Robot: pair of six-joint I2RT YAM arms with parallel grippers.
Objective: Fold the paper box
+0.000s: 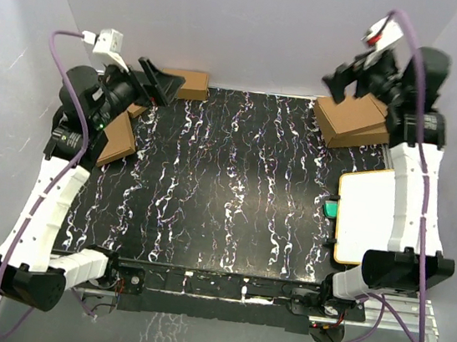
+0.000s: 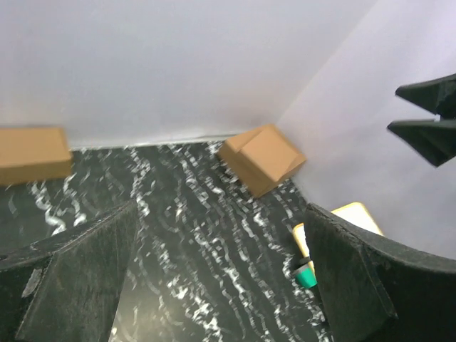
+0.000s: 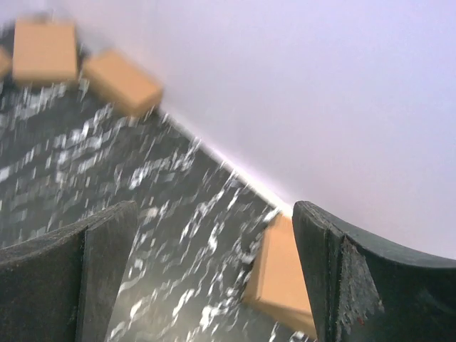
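Left gripper (image 2: 221, 212): jaws spread wide with nothing between them, held up over the far-left part of the table.
Right gripper (image 3: 214, 208): jaws also wide apart and empty, raised in the far-right corner, well apart from its partner.
Paper box (image 1: 188, 84): a thin brown cardboard carton lying closed and flat against the back wall, just beyond the left fingertips and untouched. Several brown cartons here look alike, so the match is not certain.
Stacked cartons (image 1: 355, 120): two larger brown boxes in the far-right corner, the upper one tilted on the lower, directly below the right gripper, which appears to hang clear of them.
Left-edge carton (image 1: 118, 141): another brown box lying askew, partly hidden under the left arm.
White board (image 1: 366, 210): a yellow-rimmed panel lying flat at the table's right edge, partly under the right arm.
Green object (image 1: 331, 208): small, touching the board's left edge; too small to identify.
Table (image 1: 234, 189): black with white marbled streaks, closed in by pale walls.
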